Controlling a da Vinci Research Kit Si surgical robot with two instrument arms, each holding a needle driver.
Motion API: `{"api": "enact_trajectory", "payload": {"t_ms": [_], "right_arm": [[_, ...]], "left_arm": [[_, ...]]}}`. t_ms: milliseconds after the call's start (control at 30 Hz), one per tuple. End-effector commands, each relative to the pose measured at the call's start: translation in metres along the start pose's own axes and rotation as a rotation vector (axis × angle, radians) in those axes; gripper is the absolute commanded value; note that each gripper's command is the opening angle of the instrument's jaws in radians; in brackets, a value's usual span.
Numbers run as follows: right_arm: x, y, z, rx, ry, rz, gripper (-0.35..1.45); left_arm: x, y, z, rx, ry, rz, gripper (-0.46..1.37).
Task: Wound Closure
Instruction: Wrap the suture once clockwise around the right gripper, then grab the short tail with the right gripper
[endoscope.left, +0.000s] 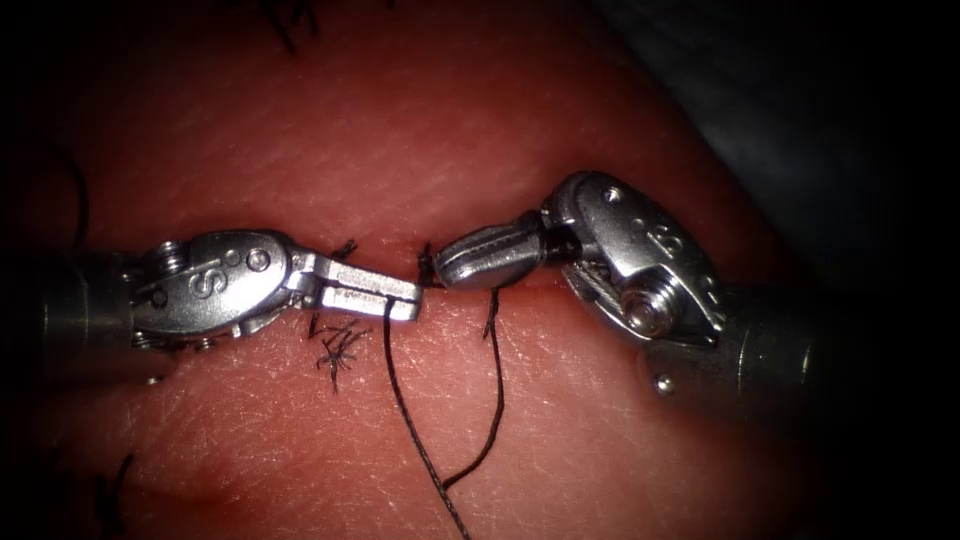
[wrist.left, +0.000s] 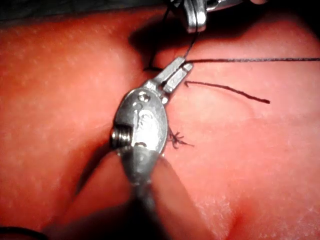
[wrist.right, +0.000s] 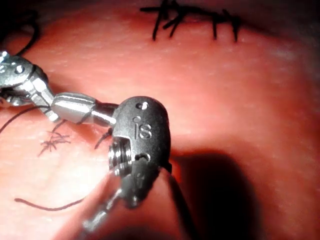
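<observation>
Over the cut (endoscope.left: 525, 287) in the tissue (endoscope.left: 420, 130), my two tools meet tip to tip. The left tool (endoscope.left: 412, 300) comes in from the left, shut on a black thread (endoscope.left: 405, 410) that hangs from its tip and runs down over the near tissue. In the left wrist view that thread (wrist.left: 250, 60) leaves the left tool (wrist.left: 184, 66) taut. The right tool (endoscope.left: 445, 270) is shut at a small dark knot (endoscope.left: 428, 265) on the cut. A shorter thread tail (endoscope.left: 497, 380) drops from under it. The right tool's jaws (wrist.right: 55, 107) look shut in its wrist view too.
A tuft of frayed cut thread ends (endoscope.left: 338, 352) lies on the tissue just below the left tool. Several dark stitches (wrist.right: 190, 17) sit further along the tissue. More dark thread (endoscope.left: 80, 200) curls at the far left. The tissue falls away into dark at the upper right.
</observation>
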Motion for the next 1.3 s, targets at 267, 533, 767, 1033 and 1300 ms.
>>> {"api": "enact_trajectory", "payload": {"t_ms": [267, 533, 767, 1033, 1300], "right_arm": [[-0.0001, -0.0002, 0.0002, 0.021, -0.149, 0.008, -0.35], [-0.0006, -0.0006, 0.0012, 0.046, -0.295, 0.011, -0.35], [-0.0007, -0.0009, 0.0016, 0.066, -0.353, -0.024, -0.35], [-0.0013, -0.0014, 0.0025, 0.114, -0.468, -0.082, 0.32], [-0.0023, -0.002, 0.0035, 0.125, -0.508, -0.109, 0.99]], "left_arm": [[0.0001, 0.0003, 0.0005, -0.011, 0.002, 0.001, -0.35], [0.0001, 0.0005, 0.0011, -0.014, 0.006, 0.001, -0.35], [0.0, 0.0003, 0.0012, -0.012, 0.009, 0.001, -0.35], [-0.0001, 0.0002, 0.0015, -0.015, -0.002, 0.003, -0.35], [-0.0002, 0.0002, 0.0015, -0.015, -0.002, 0.004, -0.35]]}}
